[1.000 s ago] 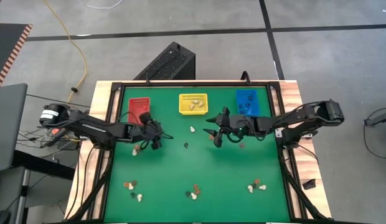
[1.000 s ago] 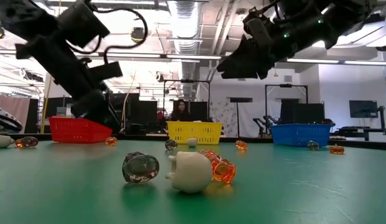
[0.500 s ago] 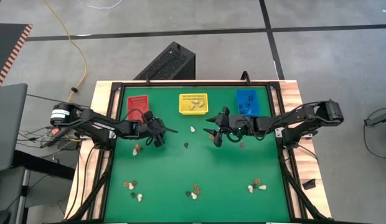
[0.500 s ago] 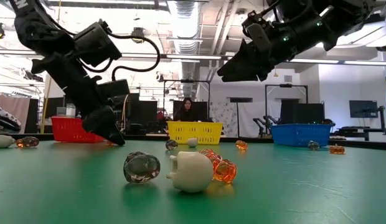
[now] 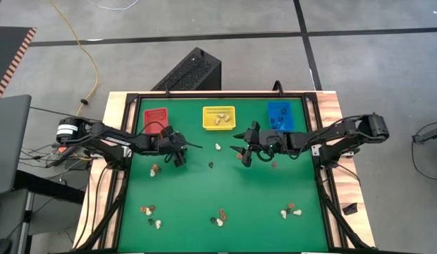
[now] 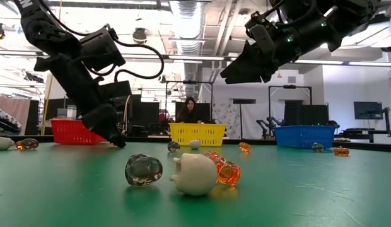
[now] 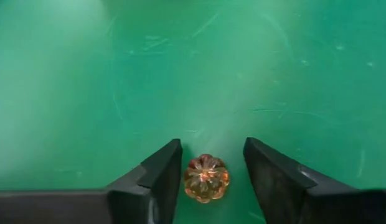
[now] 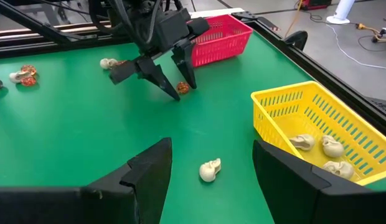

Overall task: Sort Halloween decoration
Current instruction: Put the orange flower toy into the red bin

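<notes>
- We see our left gripper (image 7: 206, 163) down on the mat, fingers apart astride an orange pumpkin (image 7: 206, 178), red bin (image 8: 219, 38) just beside
- Our right gripper (image 8: 211, 158) hovers, fingers apart, above a cream skull (image 8: 210, 169), open green mat (image 8: 87, 130) around

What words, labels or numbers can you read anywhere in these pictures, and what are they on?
None can be read. The red bin, yellow bin and blue bin carry no lettering, nor do the green mat or the orange pumpkin between the left pincer's fingers. The screens in the room behind are too small to read.
</notes>
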Available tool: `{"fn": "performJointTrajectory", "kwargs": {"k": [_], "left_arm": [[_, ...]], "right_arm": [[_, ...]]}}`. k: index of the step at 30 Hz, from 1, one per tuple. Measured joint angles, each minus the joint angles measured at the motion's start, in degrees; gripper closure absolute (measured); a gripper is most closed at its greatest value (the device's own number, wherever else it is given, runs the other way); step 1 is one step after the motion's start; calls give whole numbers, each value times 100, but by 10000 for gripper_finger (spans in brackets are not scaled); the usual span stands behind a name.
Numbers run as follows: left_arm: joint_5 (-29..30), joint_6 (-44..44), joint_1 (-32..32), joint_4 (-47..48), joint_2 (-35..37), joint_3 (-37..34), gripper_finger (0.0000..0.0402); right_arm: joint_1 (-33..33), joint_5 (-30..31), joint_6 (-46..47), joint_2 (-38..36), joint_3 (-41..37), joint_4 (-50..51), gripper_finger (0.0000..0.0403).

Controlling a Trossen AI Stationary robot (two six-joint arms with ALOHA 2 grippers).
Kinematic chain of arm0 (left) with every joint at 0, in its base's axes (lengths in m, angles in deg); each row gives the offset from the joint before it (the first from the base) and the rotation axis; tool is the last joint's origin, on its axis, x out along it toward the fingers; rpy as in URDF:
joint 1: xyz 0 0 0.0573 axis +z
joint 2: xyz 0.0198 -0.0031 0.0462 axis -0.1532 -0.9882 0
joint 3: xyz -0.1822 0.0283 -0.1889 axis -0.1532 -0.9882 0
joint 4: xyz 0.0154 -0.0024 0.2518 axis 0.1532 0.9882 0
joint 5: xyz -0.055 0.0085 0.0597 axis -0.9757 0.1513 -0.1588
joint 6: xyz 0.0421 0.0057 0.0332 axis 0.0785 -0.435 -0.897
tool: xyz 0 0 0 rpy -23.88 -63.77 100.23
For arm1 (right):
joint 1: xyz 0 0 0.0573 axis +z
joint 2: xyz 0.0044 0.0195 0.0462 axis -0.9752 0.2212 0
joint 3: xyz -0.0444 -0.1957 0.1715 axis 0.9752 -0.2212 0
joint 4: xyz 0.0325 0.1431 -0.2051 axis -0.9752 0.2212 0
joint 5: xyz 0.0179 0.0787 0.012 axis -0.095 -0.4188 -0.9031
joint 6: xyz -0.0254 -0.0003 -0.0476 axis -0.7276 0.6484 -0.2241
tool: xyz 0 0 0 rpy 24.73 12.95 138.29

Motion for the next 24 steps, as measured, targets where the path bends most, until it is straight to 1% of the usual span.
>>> {"fn": "performJointTrajectory", "kwargs": {"k": [5, 11, 17, 20, 24], "left_arm": [[-226, 0, 0, 12, -2, 22, 290], [-176, -71, -7, -53, 35, 22, 344], [-162, -259, -26, -120, 292, 22, 361], [-240, -304, -81, -53, 570, 7, 365], [-243, -366, -236, -115, 1126, 9, 374]], "right_arm": [[0, 2, 2, 2, 0, 0, 148], [0, 2, 4, 2, 2, -4, 148], [0, 2, 10, 2, 7, -9, 148], [0, 3, 11, 2, 7, -9, 148], [0, 4, 11, 2, 7, -11, 148]]}}
